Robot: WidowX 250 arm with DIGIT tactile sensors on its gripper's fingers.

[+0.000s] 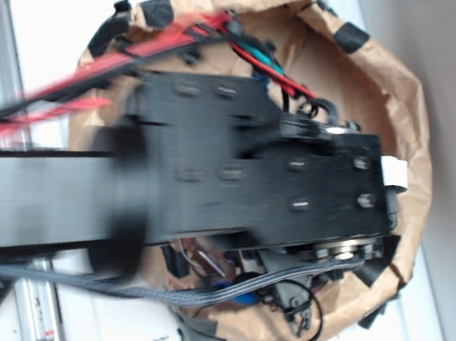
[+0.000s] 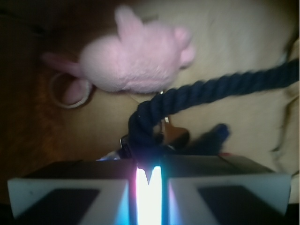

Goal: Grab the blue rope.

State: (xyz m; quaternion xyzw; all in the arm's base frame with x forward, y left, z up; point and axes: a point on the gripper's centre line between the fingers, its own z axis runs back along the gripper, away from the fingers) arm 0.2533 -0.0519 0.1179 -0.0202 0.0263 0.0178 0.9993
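Blue rope (image 2: 197, 93): thick navy twist, running in the wrist view from the 3 o'clock edge down toward 6 o'clock, then bending and dropping into the slit between the fingers; lower part shadowed, one brighter blue bit at about 4 o'clock, possibly a bound end.
Fingers (image 2: 149, 180): nearly together, only a thin bright slit between the pale pads; seemingly pinched on the rope's bend, though the contact itself sits in shadow.
Arm (image 1: 237, 178): seen from the exterior view, black body lying across a brown paper bag (image 1: 398, 89), hiding most of what is inside; rope not made out there.
Pink plush toy (image 2: 136, 61): at 12 o'clock of the fingers, just beside the rope's bend, apart from the pads.
White ring (image 2: 70, 91): at 10 o'clock, beside the toy, well apart from the rope.
Step in hand: judged as the close of the grasp, rope taken near its bend.
Next move: calls for a straight lift with the squeeze held firm, slow enough that the bendy cord neither slips out nor drags the plush along.
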